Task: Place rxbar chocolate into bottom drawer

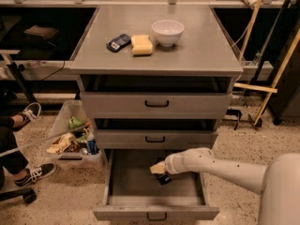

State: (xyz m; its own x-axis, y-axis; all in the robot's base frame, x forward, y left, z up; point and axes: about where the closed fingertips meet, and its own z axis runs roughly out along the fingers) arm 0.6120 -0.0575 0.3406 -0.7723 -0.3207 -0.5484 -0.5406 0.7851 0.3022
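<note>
The gripper (158, 169) is low inside the open bottom drawer (126, 213), holding the rxbar chocolate (163, 177) near the drawer floor. If the arm lifts before letting go, the bar could come back out.

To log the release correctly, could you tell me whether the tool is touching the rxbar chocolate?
Touching. The camera view shows the rxbar chocolate held at its upper end by the tool, no gap between them, inside the open bottom drawer.
</note>
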